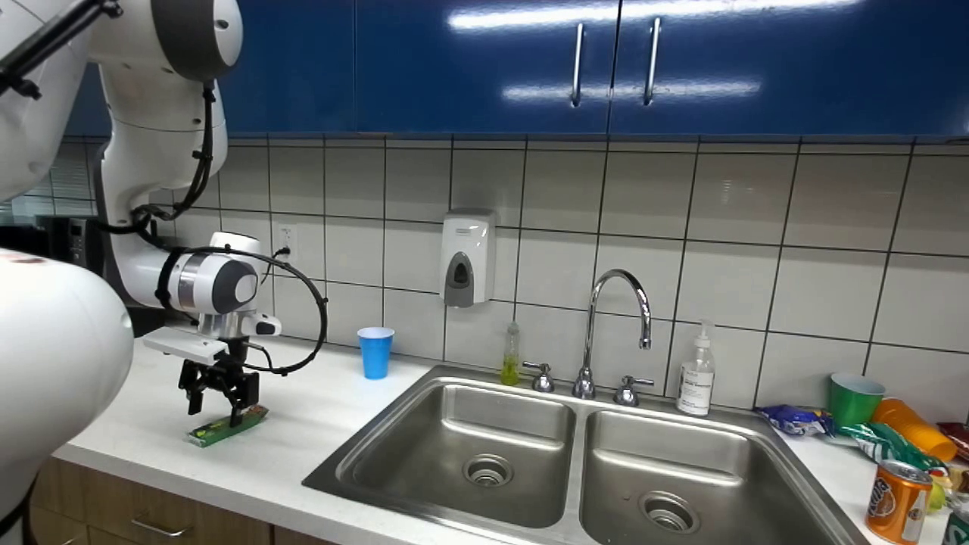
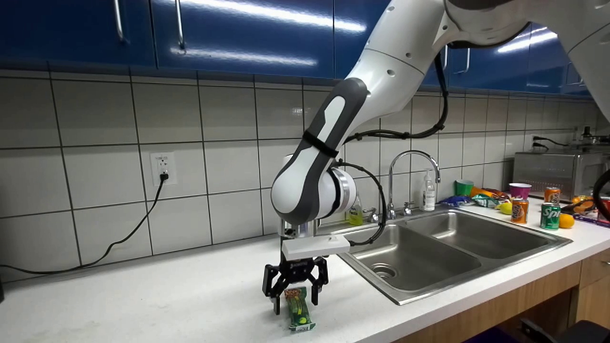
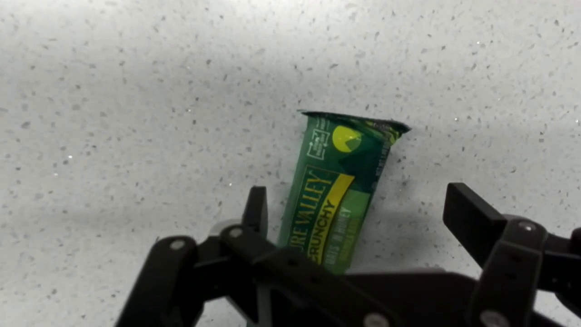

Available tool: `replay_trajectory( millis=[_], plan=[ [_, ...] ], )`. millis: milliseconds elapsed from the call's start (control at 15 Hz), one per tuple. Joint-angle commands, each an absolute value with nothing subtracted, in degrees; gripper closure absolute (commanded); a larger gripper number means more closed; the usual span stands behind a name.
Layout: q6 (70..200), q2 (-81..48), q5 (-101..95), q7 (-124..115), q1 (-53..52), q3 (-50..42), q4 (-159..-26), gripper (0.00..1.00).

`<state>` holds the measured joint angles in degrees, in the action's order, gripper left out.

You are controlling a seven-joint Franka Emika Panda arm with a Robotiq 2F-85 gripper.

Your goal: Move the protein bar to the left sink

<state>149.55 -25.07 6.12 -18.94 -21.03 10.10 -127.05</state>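
The protein bar (image 1: 227, 428), in a green wrapper, lies flat on the white counter. It also shows in an exterior view (image 2: 298, 314) and in the wrist view (image 3: 340, 186), where its near end is hidden behind the gripper. My gripper (image 1: 216, 415) points down just above the bar. Its fingers are apart with the bar between them, as seen in an exterior view (image 2: 295, 305) and in the wrist view (image 3: 356, 195). The bar lies nearer one finger and is not gripped. The left sink (image 1: 416, 462) is a steel basin with a drain; it also shows in an exterior view (image 2: 419, 271).
A blue cup (image 1: 375, 353) stands on the counter by the wall. The right basin (image 1: 666, 469), the faucet (image 1: 590, 325) and a green soap bottle (image 1: 511, 356) are at the sink. Cans (image 1: 898, 502) and snack packs lie past the sink. Blue cabinets (image 1: 484, 68) hang above.
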Motion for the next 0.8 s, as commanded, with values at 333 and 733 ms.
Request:
replay_trajectory(
  millis=[333, 733],
  plan=[
    [149.91, -27.11, 4.34, -21.95, -22.40, 8.04, -124.46, 0.00],
    [149.73, -27.85, 4.28, -22.22, -22.44, 7.16, -123.63, 0.00]
  ],
)
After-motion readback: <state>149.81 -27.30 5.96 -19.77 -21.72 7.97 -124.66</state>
